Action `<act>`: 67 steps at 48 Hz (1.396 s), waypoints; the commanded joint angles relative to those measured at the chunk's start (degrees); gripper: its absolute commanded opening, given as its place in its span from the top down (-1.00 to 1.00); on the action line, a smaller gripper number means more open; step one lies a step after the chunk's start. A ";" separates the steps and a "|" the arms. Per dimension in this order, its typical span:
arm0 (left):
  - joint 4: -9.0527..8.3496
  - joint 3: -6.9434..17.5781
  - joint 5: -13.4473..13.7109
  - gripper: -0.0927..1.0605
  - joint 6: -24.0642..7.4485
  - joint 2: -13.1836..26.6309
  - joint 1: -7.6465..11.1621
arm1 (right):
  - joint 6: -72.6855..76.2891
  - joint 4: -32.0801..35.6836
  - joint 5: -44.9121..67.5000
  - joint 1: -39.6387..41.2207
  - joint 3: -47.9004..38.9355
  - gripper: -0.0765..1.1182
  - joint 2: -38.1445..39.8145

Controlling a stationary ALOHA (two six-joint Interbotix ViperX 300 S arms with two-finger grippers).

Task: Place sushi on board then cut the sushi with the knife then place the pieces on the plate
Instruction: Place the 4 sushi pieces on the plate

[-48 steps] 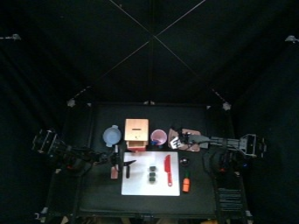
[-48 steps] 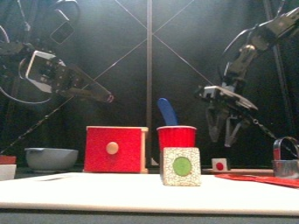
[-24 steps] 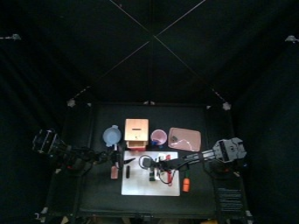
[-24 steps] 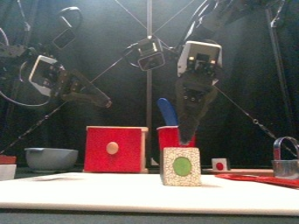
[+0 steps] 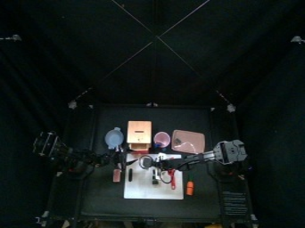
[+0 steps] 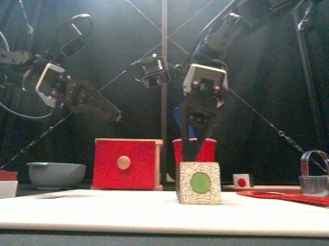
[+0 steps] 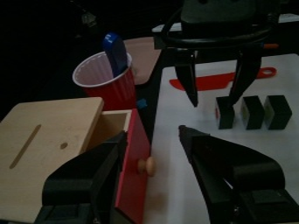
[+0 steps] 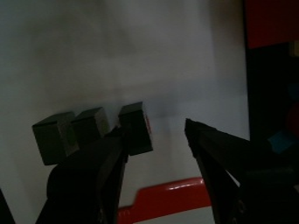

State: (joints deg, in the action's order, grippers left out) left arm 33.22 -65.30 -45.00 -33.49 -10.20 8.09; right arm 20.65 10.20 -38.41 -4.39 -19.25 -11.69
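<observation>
Sushi roll (image 7: pixel 251 111): three dark blocks in a row, lying flat on the white cutting board (image 7: pixel 222 144). The placing step looks complete. The blocks are already parted.

Right gripper (image 7: pixel 218 98): jaws spread wide, pointing down over the board and holding nothing. The roll sits just beside one jaw tip and the red knife (image 7: pixel 216 83) lies off to one side of the gap. The spread jaws and this position suggest it is lining up with the end block of the roll.

Left gripper (image 7: pixel 149 138): jaws apart and empty, held in front of the wooden box (image 7: pixel 52 140). The red cup (image 7: pixel 100 70) with the blue knife (image 7: pixel 111 44) is beyond it. It appears to be waiting, possibly to steady the roll.

Limits of inspection: in the front view the right gripper covers much of the cup, and the roll shows only one end face. The right wrist view cuts off the red knife at both ends. The pink tray (image 5: pixel 188 140), on the far side of the right gripper, shows little detail.
</observation>
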 commanded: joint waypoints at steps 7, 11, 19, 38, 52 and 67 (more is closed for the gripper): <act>0.44 0.62 -0.18 -0.67 0.00 -0.44 -0.18 | -0.09 -1.23 0.09 -0.35 0.62 -0.58 2.46; 0.44 0.62 -0.18 -0.67 0.00 -0.44 -0.18 | -0.09 -1.58 0.09 -0.88 0.79 -0.58 2.46; 0.44 0.62 -0.18 -0.67 0.00 0.18 -0.18 | -0.09 -1.67 0.18 -1.23 0.88 -0.58 2.46; 1.49 0.26 -0.18 -0.67 0.00 0.70 -0.26 | -0.18 -1.32 1.23 -0.53 0.18 -0.57 0.97; 2.81 0.00 -0.18 -0.67 0.00 0.70 0.00 | -0.18 -2.02 2.90 -0.53 -0.97 -0.53 -0.35; 2.81 -0.09 -0.18 -0.67 0.00 0.70 0.00 | 1.23 -2.02 1.85 0.18 -3.52 -0.09 4.48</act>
State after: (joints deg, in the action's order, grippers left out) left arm 36.04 -66.01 -44.91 -33.49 -9.32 8.00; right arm 21.62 8.26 -36.21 -5.01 -21.88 -12.22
